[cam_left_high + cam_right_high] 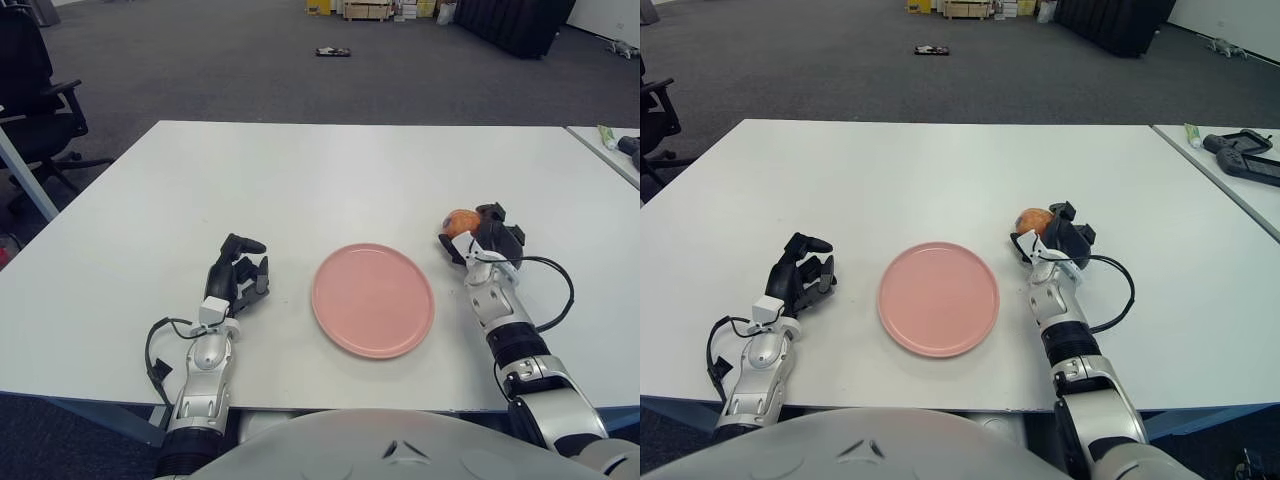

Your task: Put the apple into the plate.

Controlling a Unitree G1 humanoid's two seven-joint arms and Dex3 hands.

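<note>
One round apple (459,221), red and orange, sits in my right hand (484,236), just right of the plate (372,299). My fingers are closing around it. That plate is pink, flat and smooth, on a white table (300,180). My left hand (238,277) shows left of the plate, fingers curled, holding nothing. Grey carpet (220,70) lies beyond.

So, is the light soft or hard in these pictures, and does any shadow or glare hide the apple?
Soft, in both views: the plate casts only a thin, faint shadow on the table. In the left eye view no glare falls on the apple; the right hand, closing around it, covers part of it. In the right eye view the left hand, left of the plate, shows clearly too.
</note>
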